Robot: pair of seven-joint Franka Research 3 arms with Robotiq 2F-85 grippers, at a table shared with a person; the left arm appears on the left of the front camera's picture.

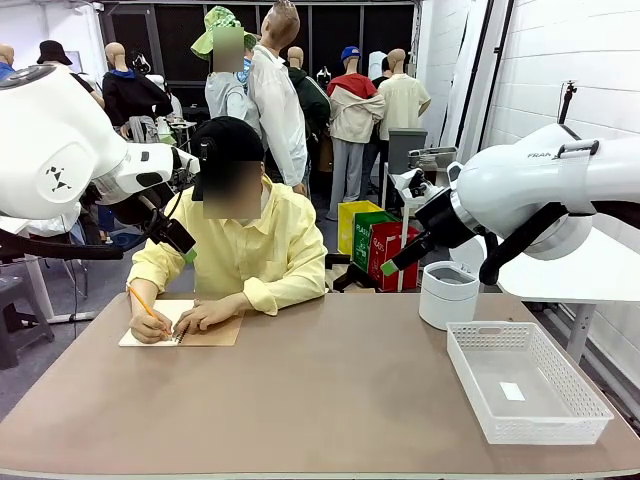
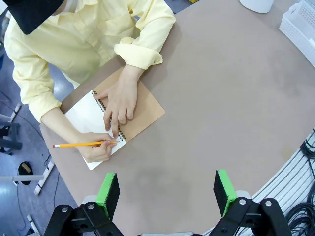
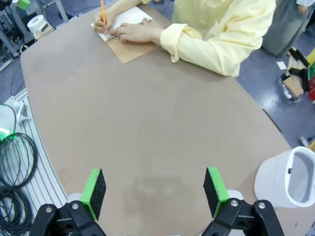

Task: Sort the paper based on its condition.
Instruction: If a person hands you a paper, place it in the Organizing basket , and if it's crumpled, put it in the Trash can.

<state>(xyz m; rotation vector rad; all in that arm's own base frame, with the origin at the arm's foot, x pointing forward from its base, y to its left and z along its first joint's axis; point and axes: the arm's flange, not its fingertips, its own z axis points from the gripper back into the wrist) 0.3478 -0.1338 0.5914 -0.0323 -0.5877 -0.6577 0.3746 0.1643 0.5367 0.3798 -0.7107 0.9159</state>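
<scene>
Brown table (image 1: 330,400), notebook (image 1: 215,335) at ten o'clock (person writing): we wait for a sheet, left gripper (image 2: 167,194) and right gripper (image 3: 155,191) wide-open, empty.

I read the table (image 1: 300,400) as smooth matt brown, basket (image 1: 545,430) white latticed plastic, bin (image 1: 445,300) matt white. Notebook (image 2: 147,110): matt brown card cover, white paper page; shirt (image 1: 270,250) is yellow cloth. Left gripper (image 2: 166,192) pads (image 2: 108,194) look matt green, right arm (image 1: 520,180) shell glossy white.

From my end this is a robot lab in some big hall: bare white block wall (image 1: 570,70), black cable coils (image 3: 15,167) lying right beside the plain table (image 1: 300,400).
</scene>
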